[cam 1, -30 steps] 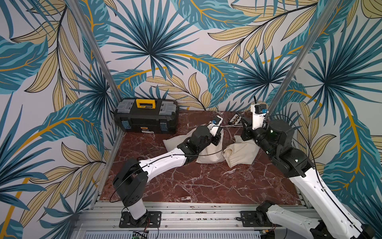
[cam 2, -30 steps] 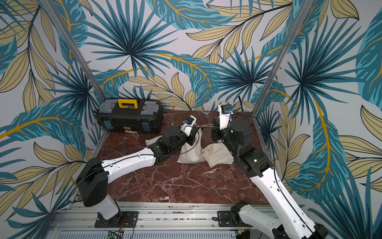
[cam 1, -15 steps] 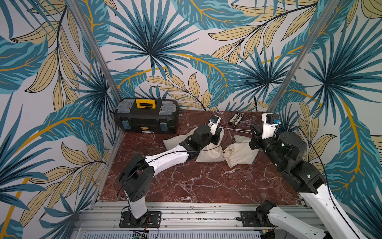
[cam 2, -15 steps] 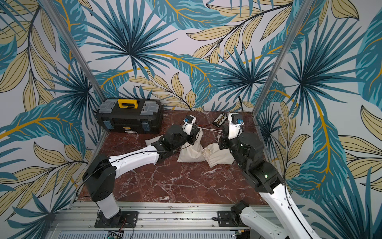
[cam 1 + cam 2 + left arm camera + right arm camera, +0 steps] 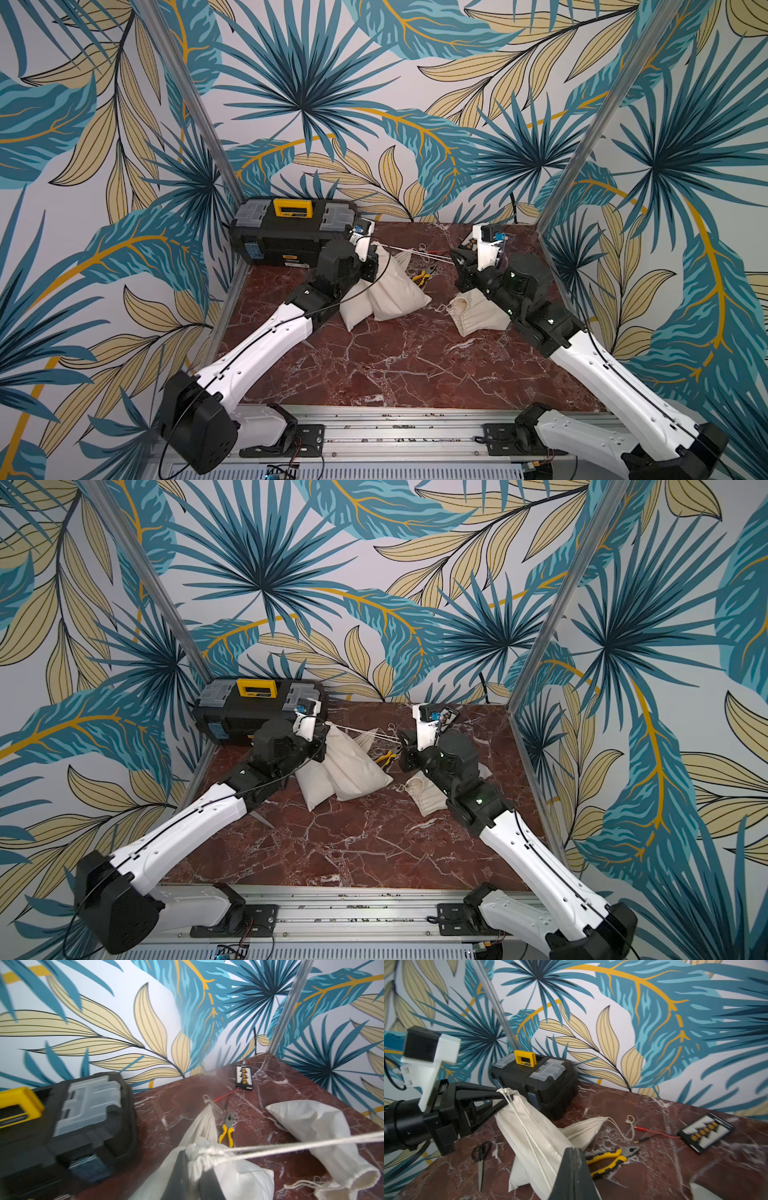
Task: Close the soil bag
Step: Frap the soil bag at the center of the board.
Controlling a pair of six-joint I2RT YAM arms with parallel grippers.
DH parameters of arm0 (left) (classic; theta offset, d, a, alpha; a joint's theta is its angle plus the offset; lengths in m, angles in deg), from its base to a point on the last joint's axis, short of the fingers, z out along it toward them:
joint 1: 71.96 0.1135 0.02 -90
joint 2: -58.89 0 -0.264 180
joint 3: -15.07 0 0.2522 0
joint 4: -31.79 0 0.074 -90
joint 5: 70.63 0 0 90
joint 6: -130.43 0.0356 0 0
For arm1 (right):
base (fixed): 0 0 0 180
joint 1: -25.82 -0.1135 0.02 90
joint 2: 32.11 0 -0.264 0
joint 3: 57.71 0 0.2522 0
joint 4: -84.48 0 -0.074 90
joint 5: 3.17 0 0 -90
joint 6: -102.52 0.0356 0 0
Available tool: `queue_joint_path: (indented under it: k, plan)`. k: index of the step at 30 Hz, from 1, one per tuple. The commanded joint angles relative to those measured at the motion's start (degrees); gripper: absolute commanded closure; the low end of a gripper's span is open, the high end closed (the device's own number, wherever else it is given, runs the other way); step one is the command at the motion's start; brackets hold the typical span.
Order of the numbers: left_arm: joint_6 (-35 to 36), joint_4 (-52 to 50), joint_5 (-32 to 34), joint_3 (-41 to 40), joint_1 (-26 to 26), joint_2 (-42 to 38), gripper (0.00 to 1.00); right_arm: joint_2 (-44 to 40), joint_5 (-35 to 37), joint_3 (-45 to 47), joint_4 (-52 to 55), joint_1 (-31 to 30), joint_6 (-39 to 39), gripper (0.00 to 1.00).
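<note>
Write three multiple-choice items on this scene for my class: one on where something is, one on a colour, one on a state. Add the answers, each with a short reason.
1. The toolbox stands:
A) in the back corner on the left arm's side
B) at the front rail
C) on top of a cloth bag

2. The pliers' handles are:
A) red
B) green
C) yellow

3. The cord from the soil bag's mouth is:
A) lying slack on the table
B) pulled taut
C) cut through

Answers:
1 A, it sits against the back wall beside the left arm.
2 C, yellow grips show in both wrist views.
3 B, it runs in a straight line off the gathered mouth.
</note>
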Motion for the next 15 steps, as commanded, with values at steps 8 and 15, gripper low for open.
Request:
queue_joint_path:
  k: [8,15]
  plan:
    - [1.16,-11.43,8.65,4.07,5.92,6.44,0.89,2.25,5.07,2.35,-7.45,3.0,1.81,1.0]
    - [2.25,-3.05,-5.06,5.47,-4.31,14.32,0.7,-0.74,7.69,2.58,-3.65,3.25,0.18,1.0]
